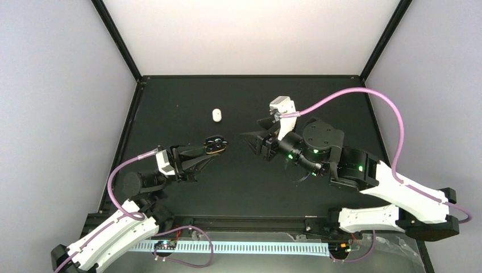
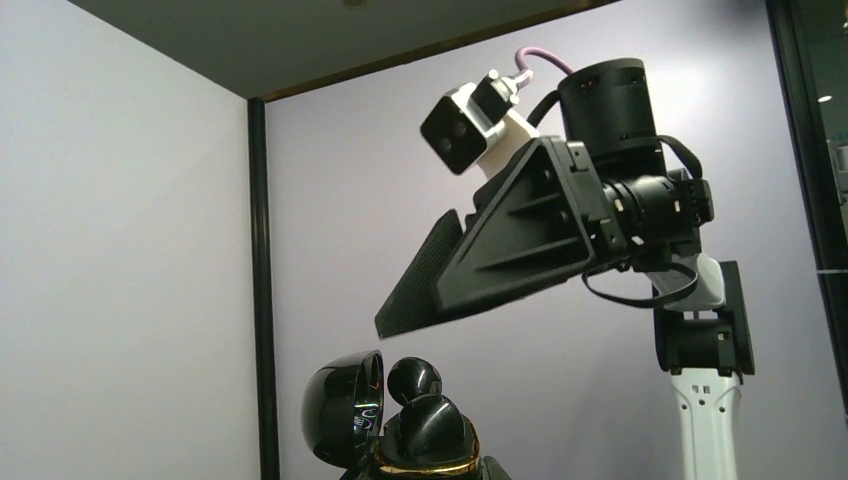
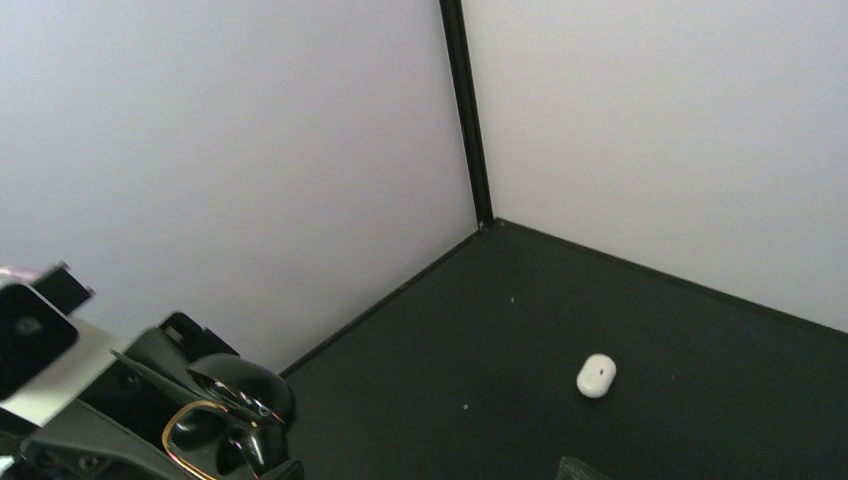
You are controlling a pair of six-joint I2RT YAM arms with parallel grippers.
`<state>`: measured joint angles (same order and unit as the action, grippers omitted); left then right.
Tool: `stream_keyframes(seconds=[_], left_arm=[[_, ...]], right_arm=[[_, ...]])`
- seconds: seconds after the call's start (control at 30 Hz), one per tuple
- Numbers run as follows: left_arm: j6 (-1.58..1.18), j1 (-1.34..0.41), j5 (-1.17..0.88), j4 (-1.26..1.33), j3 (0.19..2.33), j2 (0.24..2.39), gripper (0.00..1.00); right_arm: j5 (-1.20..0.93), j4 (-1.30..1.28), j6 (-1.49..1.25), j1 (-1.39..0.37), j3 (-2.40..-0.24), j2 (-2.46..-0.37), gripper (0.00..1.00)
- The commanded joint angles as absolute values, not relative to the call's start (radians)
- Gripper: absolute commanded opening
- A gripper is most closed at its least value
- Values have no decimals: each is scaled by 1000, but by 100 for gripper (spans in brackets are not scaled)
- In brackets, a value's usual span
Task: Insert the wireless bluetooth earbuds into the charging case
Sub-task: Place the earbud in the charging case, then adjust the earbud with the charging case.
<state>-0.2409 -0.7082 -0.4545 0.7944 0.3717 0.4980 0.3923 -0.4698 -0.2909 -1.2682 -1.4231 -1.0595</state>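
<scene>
Nearest, left gripper [image 1: 211,150]: clamped on the charging case [image 1: 215,144], apparently raised off the tabletop [image 1: 318,96] left of centre, roughly midway between the near and far edges, so that its mouth faces the other arm.
Charging case: black, with the lid [image 2: 338,405] swung open and the gold rim [image 2: 425,466] exposed. It is probably held out as a fixed target for insertion.
Black earbuds [image 2: 430,424]: two glossy rounded shapes stand above the rim. Whether they are fully seated cannot be told.
Right gripper [image 1: 252,142]: just right of the case and not touching it, with its fingers aimed at it. Its jaws are open and empty.
White earbud [image 1: 216,115]: lies alone toward the far edge, beyond the case and well apart from both grippers. It is likely the next pick.
</scene>
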Motion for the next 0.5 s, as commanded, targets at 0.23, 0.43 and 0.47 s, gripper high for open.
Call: stream_keyframes(seconds=[0.23, 0.43, 0.47], left_arm=[[-268, -713, -491, 830, 410, 486, 2], [-272, -712, -492, 831, 407, 486, 1], [-272, -712, -492, 830, 406, 485, 2]], right_arm=[[347, -539, -300, -1258, -1452, -1112, 65], [325, -536, -296, -1259, -1468, -1136, 65], [320, -535, -296, -1258, -1471, -1139, 65]])
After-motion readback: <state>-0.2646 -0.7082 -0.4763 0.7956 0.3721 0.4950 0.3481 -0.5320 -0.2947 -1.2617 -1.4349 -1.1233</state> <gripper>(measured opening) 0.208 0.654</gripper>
